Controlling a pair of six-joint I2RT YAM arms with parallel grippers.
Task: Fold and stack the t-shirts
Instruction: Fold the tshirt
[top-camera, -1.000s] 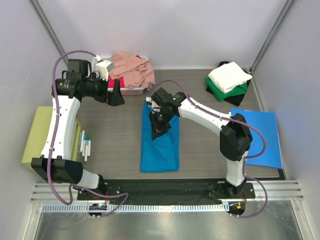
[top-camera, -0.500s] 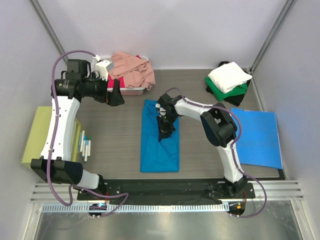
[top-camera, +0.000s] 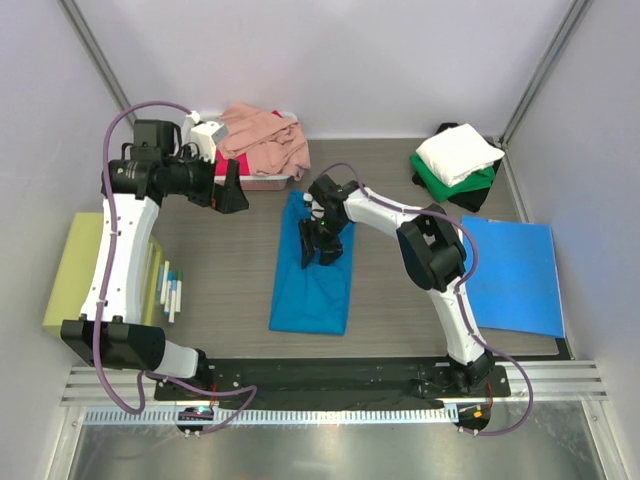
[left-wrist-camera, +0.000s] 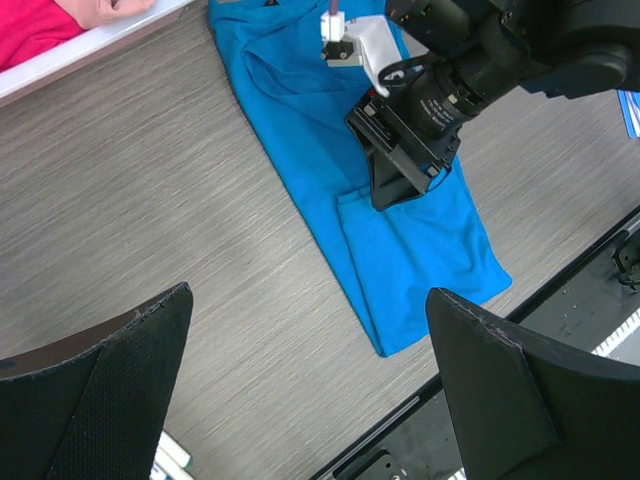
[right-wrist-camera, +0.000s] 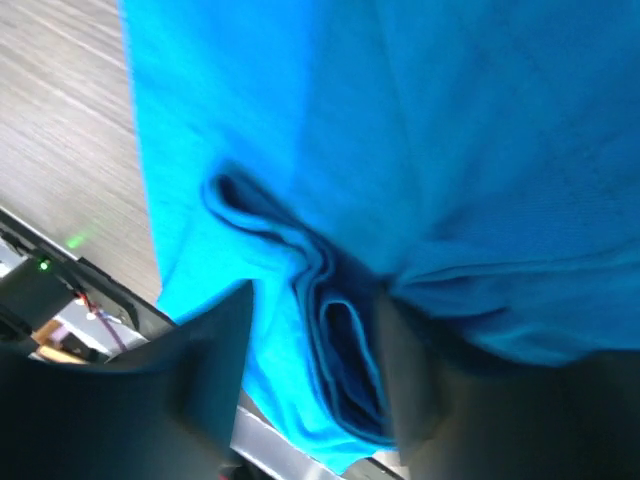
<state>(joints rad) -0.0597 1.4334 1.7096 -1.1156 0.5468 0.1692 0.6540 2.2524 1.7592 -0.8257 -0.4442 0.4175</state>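
Note:
A bright teal-blue t-shirt (top-camera: 310, 295) lies folded into a long strip at mid-table, also in the left wrist view (left-wrist-camera: 300, 130). My right gripper (top-camera: 322, 243) is down on its middle, fingers apart, with a raised fold of the teal cloth (right-wrist-camera: 450, 120) between them (right-wrist-camera: 315, 370). My left gripper (top-camera: 235, 190) hovers open and empty above the table near the bin; its fingertips (left-wrist-camera: 100, 400) frame bare table. A salmon pink shirt (top-camera: 265, 140) is heaped over a magenta-red one (left-wrist-camera: 30, 25) in the bin. A white shirt (top-camera: 458, 152) tops a green one (top-camera: 470, 182) at the back right.
A white bin (top-camera: 262, 182) stands at the back left of the teal shirt. A stiff blue sheet (top-camera: 515, 275) lies at the right edge. A yellow-green block (top-camera: 75, 270) and some markers (top-camera: 170, 290) sit at the left. The arms' black base rail (top-camera: 330, 375) runs along the front.
My right gripper has opened on the teal shirt and shifted slightly back. The shirt's near end has slid left. The left arm has stayed still.

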